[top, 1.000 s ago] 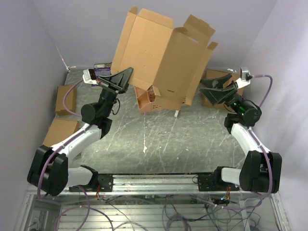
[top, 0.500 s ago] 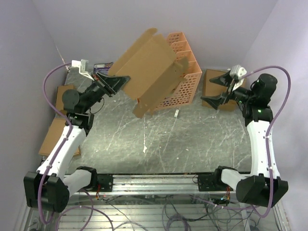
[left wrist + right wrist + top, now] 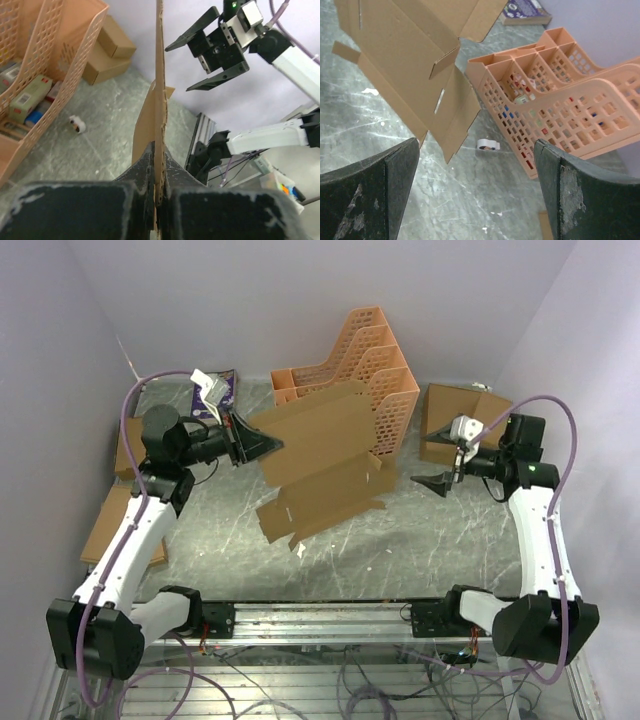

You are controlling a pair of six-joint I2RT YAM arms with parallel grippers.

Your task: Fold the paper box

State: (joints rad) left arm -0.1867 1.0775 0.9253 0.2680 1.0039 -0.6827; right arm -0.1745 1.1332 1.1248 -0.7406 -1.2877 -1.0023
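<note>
The paper box (image 3: 325, 465) is a flat brown die-cut sheet with flaps and tabs, hanging tilted in the air in front of the orange rack. My left gripper (image 3: 262, 445) is shut on the sheet's left edge. In the left wrist view the sheet (image 3: 160, 100) shows edge-on, pinched between the two black fingers (image 3: 145, 165). My right gripper (image 3: 435, 483) stands open to the right of the sheet, apart from it. The right wrist view has the sheet (image 3: 405, 60) at upper left, well beyond the wide-apart fingers (image 3: 380, 185).
An orange lattice file rack (image 3: 355, 370) with small items inside stands at the back. Brown cardboard boxes lie at back right (image 3: 455, 420) and along the left wall (image 3: 135, 445). A book (image 3: 220, 390) lies at back left. A small white object (image 3: 487, 145) rests by the rack.
The left arm swung the sheet down from high at the back to a lower tilt before the rack. The right gripper opened wider and moved down toward the sheet.
</note>
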